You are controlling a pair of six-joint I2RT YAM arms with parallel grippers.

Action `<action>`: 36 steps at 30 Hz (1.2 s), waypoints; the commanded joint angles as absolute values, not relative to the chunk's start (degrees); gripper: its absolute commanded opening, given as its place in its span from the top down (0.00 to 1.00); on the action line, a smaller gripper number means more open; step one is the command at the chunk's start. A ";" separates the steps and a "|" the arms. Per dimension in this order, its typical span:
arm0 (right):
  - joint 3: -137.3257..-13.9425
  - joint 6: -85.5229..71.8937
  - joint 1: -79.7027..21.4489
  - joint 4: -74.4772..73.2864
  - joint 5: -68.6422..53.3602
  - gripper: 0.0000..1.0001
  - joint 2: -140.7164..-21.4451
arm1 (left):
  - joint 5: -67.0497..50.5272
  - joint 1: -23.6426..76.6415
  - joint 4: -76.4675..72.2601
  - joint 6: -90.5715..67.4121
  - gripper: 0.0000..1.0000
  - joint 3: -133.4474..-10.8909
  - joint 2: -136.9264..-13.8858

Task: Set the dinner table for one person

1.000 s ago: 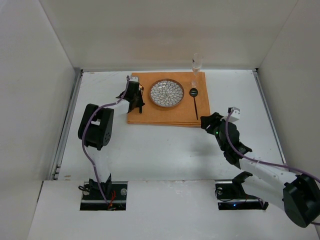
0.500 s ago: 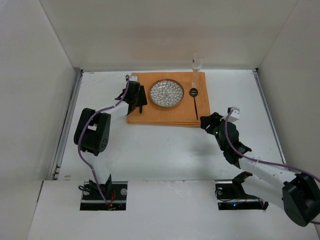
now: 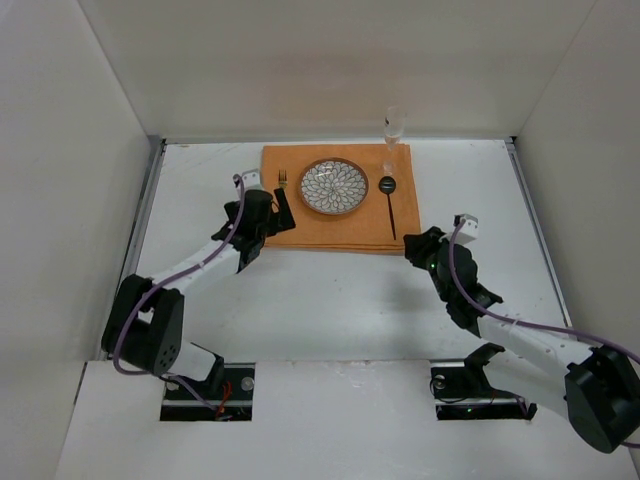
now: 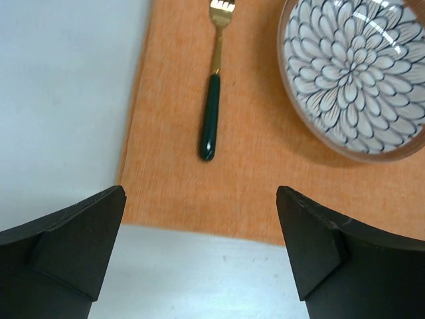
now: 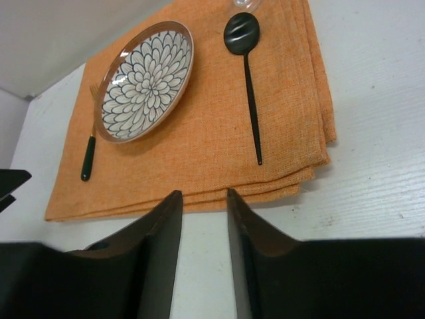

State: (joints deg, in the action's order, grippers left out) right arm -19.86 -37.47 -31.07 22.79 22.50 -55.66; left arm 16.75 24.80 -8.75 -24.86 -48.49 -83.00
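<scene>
The dinner table (image 3: 330,300) is a flat, smooth white rectangular top with thin metal edge rails. A folded orange woven mat (image 3: 330,232) lies at its far centre. The mat carries a round plate (image 4: 358,73) with a petal pattern, a gold fork (image 4: 211,106) with a dark green handle on its left, a slim black spoon (image 5: 247,80) on its right, and a clear glass (image 3: 393,125) at the far right corner. The left gripper (image 4: 199,199) is spread wide and empty over the mat's near edge. The right gripper (image 5: 202,196) is narrowly parted, grasping nothing.
</scene>
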 commanded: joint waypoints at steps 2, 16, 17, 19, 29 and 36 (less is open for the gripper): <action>-23.02 -37.09 -32.12 25.84 22.41 0.76 -56.77 | 18.28 26.23 -8.35 -29.52 0.00 -41.15 -75.25; -22.94 -37.00 -32.91 24.61 25.48 0.84 -55.81 | 19.16 35.28 0.52 -40.86 0.00 -26.11 -55.82; -22.85 -37.00 -32.91 24.70 25.92 0.81 -55.64 | 19.16 35.81 0.70 -41.39 0.00 -25.76 -55.20; -22.68 -36.65 -32.91 24.96 26.28 0.76 -55.28 | 19.42 36.69 0.79 -42.18 0.00 -24.96 -53.97; -22.50 -36.12 -33.09 26.28 26.89 0.66 -56.95 | 19.51 38.98 0.79 -44.04 0.00 -22.59 -48.78; -22.15 -35.95 -33.26 26.28 26.89 0.66 -55.55 | 20.13 39.16 0.35 -42.80 0.00 -22.94 -50.10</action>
State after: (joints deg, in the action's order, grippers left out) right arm -21.65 -36.84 -32.71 22.76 25.61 -56.71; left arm 19.35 39.20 0.69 -43.35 -23.16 -50.06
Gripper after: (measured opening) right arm 0.336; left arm 0.997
